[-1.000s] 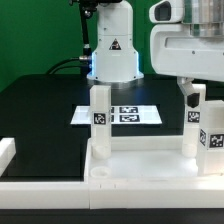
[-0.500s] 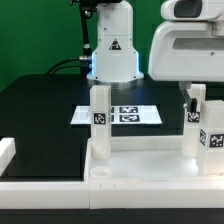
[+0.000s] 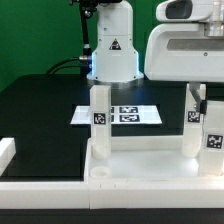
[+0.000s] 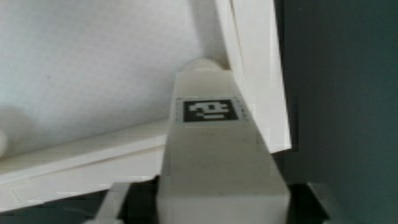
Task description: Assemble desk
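Desk parts fill the near part of my exterior view: the tabletop point(image 3: 130, 172) lies flat on the black worktop point(image 3: 40, 110), pushed up against the low white border wall point(image 3: 60, 192) that runs along the near edge. I can see one round corner socket point(image 3: 99, 173) at its near corner on the exterior view's left. Three legs stand upright on it. One leg point(image 3: 100, 120) rises at the exterior view's left with a black-and-white tag on its face. A second leg point(image 3: 194, 122) stands at the exterior view's right, and a third leg point(image 3: 213, 130) is just beside it, nearer the camera and cut off by the picture's edge.

My arm's white body point(image 3: 185, 55) hangs directly above that right-hand pair and leaves the leg tops in view. From the wrist camera I look down the length of a tagged leg point(image 4: 217, 150) with the gripper point(image 4: 214, 200) closed round it: a dark finger point(image 4: 116, 203) presses on one side and another on the opposite side. The tabletop's rim point(image 4: 249, 70) runs just behind the leg.

Farther back, the marker board point(image 3: 117, 115) lies flat on the worktop in front of the arm's base point(image 3: 112, 55).
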Controlling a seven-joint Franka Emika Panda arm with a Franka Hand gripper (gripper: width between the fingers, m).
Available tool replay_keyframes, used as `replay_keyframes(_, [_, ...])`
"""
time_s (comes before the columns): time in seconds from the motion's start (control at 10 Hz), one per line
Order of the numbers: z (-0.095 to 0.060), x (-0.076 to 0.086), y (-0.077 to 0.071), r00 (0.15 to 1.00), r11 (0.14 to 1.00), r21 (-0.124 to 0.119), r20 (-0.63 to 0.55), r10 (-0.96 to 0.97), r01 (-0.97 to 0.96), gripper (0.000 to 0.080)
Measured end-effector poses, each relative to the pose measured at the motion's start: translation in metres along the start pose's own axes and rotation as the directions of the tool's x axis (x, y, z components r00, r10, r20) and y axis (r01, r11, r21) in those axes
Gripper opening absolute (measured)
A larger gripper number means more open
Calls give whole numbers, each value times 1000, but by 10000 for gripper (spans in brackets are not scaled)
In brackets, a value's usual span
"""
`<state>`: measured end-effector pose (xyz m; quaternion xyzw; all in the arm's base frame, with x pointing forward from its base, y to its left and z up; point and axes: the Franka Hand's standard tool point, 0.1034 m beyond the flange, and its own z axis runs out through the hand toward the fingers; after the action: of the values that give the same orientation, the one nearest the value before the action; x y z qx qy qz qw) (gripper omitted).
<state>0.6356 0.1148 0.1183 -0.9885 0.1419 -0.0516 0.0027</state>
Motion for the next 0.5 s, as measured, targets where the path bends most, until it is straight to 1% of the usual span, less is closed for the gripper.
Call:
replay_keyframes(0.1, [0,0,1,991,991,-2,0,136,-136,284])
replay_keyframes(0.2, [1,1,2,957,957,0,2,290,-290,284])
replay_keyframes(0.3, [1,1,5,867,867,7,11,497,-497,284])
replay_keyframes(0.4, [2,2,4,738,737,29,22,675,-675,284])
replay_keyframes(0.5, [1,2,4,698,697,28,26,716,-716,284])
